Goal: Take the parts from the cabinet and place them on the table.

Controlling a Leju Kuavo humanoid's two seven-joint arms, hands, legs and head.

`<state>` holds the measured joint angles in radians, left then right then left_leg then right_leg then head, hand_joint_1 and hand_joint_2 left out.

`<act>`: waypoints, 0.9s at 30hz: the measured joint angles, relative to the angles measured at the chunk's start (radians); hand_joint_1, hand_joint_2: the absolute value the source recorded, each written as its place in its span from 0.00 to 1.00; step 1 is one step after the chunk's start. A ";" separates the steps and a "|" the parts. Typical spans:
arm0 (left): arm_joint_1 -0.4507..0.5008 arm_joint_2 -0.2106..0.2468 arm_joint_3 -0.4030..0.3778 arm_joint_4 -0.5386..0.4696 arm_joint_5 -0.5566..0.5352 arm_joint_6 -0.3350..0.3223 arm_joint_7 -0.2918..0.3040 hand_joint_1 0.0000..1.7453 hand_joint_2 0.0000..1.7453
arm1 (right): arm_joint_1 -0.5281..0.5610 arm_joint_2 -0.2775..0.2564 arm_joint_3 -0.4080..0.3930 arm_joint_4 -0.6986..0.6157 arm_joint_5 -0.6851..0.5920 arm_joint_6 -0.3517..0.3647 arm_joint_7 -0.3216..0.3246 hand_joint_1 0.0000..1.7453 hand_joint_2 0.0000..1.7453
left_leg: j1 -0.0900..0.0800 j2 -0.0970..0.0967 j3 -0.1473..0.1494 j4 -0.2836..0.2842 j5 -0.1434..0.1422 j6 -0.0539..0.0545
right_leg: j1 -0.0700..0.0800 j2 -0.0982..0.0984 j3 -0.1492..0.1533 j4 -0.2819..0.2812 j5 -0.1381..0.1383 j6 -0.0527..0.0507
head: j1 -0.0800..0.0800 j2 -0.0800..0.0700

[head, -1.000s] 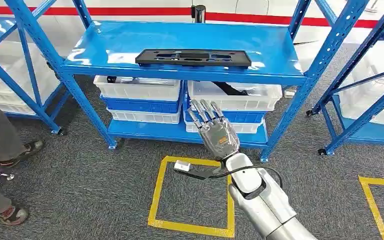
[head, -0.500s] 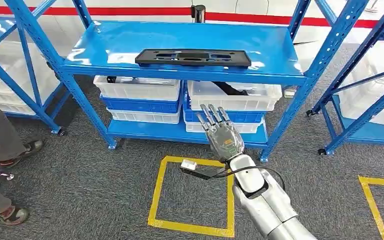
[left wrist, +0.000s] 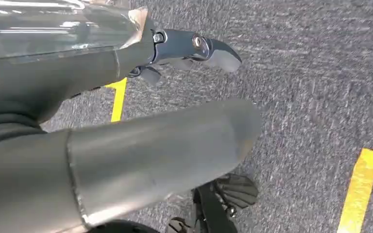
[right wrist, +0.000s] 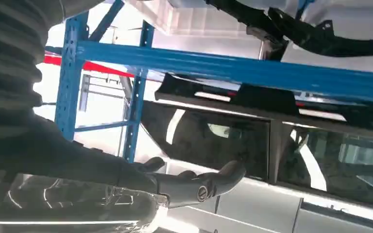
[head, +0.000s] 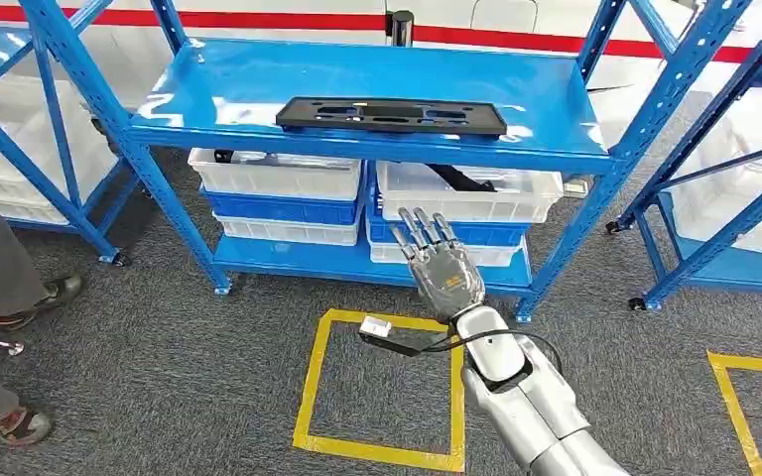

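Grey trouser leg and shoe of person (head: 0, 273) at left edge. Blue cabinet (head: 357, 139) across frame top; long black part (head: 392, 115) flat on upper shelf, centre. White bins (head: 276, 175) beneath. Right hand (head: 444, 268) lower centre, empty, fingers spread, below part. Left hand (left wrist: 194, 48) over carpet, state unclear.

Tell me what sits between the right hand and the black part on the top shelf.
In the head view, the white bin and the blue shelf's front edge lie between the right hand and the black part.

shelf (head: 258, 89): glossy blue metal | part (head: 391, 115): matt black plastic | floor (head: 159, 377): rough carpet
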<state>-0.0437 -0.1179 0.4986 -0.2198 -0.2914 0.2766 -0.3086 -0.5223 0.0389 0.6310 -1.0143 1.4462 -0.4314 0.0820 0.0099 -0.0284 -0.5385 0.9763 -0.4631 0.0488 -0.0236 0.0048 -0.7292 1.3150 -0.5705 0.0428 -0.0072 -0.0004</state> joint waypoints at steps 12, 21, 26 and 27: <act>-0.006 0.000 0.012 0.005 0.004 0.002 -0.001 0.00 0.00 | -0.005 0.011 -0.006 0.012 0.002 -0.004 -0.006 0.00 1.00 | 0.015 0.023 -0.080 0.195 -0.119 -0.060 | -0.007 0.002 0.142 -0.298 0.112 -0.029 | -0.006 0.000; -0.008 0.001 0.017 0.006 -0.002 0.000 -0.001 0.00 0.00 | -0.007 0.011 -0.008 0.019 0.005 -0.009 -0.004 0.00 1.00 | -0.001 0.031 -0.083 0.051 0.027 -0.028 | 0.012 0.000 0.173 -0.299 0.083 -0.029 | -0.006 0.000; -0.006 0.002 0.017 0.006 -0.002 0.000 -0.001 0.00 0.00 | -0.011 0.011 -0.014 0.016 0.005 -0.012 -0.001 0.00 1.00 | 0.000 0.026 -0.052 0.018 0.032 -0.003 | 0.014 -0.005 0.149 -0.236 0.045 -0.014 | -0.002 0.000; -0.007 0.002 0.017 0.006 -0.003 -0.002 -0.001 0.00 0.00 | -0.011 0.010 -0.015 0.016 0.005 -0.012 0.002 0.00 1.00 | -0.001 0.024 -0.050 0.018 0.030 -0.001 | 0.013 -0.005 0.108 -0.163 0.018 -0.019 | -0.003 0.000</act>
<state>-0.0510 -0.1164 0.5158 -0.2136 -0.2941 0.2746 -0.3098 -0.5333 0.0488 0.6165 -0.9983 1.4515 -0.4437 0.0843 0.0092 -0.0042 -0.5885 0.9945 -0.4333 0.0481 -0.0105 -0.0002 -0.6207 1.1524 -0.5521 0.0242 -0.0099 -0.0004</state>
